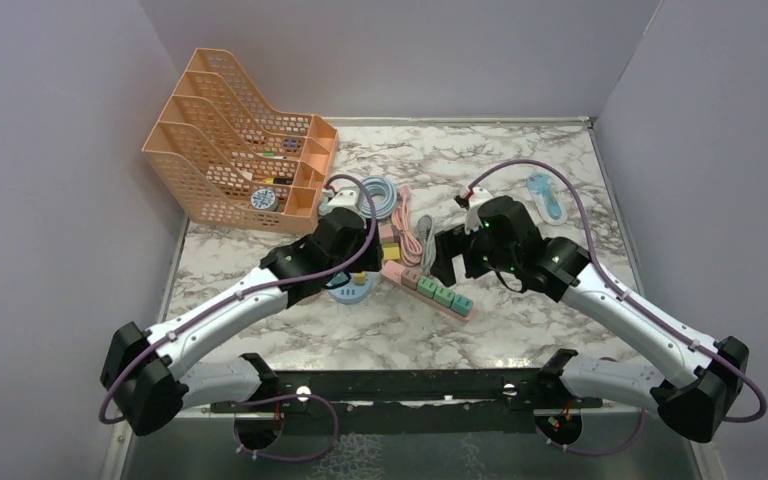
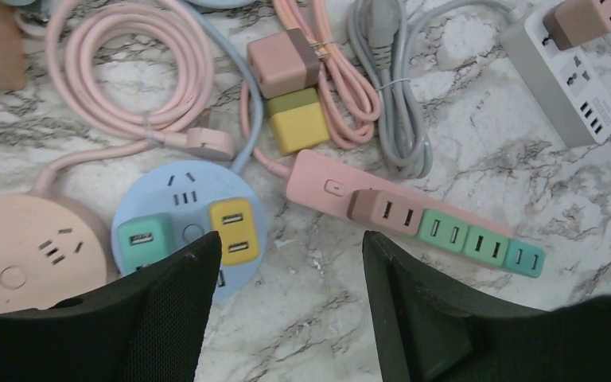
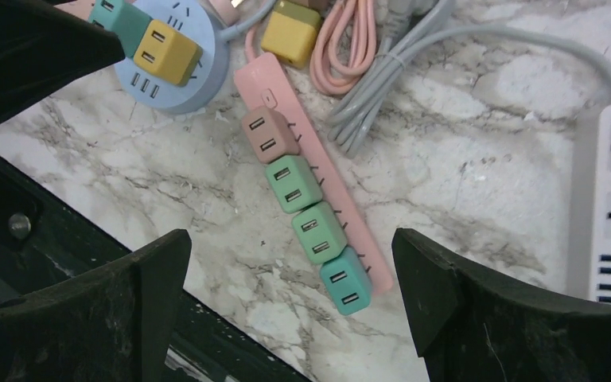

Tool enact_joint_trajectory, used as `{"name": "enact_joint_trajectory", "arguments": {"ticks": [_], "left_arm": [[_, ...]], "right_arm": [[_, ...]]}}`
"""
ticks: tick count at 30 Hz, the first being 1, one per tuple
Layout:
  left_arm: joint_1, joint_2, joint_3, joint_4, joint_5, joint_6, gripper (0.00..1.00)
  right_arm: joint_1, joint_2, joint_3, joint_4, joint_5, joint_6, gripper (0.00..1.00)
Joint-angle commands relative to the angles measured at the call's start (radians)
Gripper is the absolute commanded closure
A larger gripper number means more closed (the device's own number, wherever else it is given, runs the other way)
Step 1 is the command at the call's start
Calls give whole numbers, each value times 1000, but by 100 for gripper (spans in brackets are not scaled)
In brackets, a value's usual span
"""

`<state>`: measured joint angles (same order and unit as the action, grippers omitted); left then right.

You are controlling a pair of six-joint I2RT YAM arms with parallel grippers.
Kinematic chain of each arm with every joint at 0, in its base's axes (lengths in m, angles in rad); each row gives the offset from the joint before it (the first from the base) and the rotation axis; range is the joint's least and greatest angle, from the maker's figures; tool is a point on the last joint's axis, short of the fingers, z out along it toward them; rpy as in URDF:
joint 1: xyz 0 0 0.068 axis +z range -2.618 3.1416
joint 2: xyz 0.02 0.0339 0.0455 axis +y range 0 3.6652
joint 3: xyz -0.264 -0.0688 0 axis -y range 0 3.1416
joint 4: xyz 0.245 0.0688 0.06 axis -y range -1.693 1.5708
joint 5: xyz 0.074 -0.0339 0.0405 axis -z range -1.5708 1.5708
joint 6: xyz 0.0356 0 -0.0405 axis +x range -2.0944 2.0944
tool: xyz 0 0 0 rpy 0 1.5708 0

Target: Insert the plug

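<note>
1. Pink power strip (image 3: 258,83): a flat plastic bar lying at a slant at the middle of the table, its switch end far-left and its other end near-right.
2. Plugs: four glossy rounded cubes seated in a row on the strip. The pinkish-brown plug (image 3: 269,134) sits next to the switch, then the green plugs (image 3: 293,183), then the teal plug (image 3: 344,280) at the near-right end.
3. Room: the teal end lies close to the table's dark near edge (image 3: 207,326). Bare marble top (image 3: 477,183) opens to the strip's right, as far as a white power strip (image 3: 605,183).
4. Left gripper (image 2: 290,270): black jaws spread, nothing between them, hovering over the strip's switch end without touching it.
5. Right gripper (image 3: 290,255): jaws spread very wide, straddling the plug row from above and holding nothing.
6. Round blue socket hub (image 2: 191,191): just left of the strip, carrying a green and a yellow cube.
7. Round peach socket (image 2: 24,247): at the hub's left.
8. Clutter just beyond the strip: a loose yellow cube (image 2: 298,119), a pink cube (image 2: 282,62), a coiled pink cable (image 2: 147,72) and a bundled grey cable (image 2: 402,95).
9. Orange mesh file rack (image 1: 230,150): in the far-left corner, against the wall.
</note>
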<state>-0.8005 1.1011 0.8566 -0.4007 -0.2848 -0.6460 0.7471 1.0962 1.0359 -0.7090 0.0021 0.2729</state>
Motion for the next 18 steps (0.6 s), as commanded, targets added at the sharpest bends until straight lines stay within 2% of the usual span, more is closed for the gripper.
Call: {"name": "enact_joint_trajectory", "arguments": {"ticks": [1, 6, 11, 18], "left_arm": [[3, 144, 118, 36, 92, 20, 32], [7, 354, 250, 28, 61, -6, 32], [32, 526, 345, -16, -25, -22, 30], [119, 659, 412, 16, 103, 32, 28]], "right_arm": [[6, -76, -96, 139, 58, 202, 2], [6, -132, -167, 166, 136, 273, 2], [6, -144, -200, 149, 117, 300, 3], [6, -145, -216, 118, 49, 299, 3]]}}
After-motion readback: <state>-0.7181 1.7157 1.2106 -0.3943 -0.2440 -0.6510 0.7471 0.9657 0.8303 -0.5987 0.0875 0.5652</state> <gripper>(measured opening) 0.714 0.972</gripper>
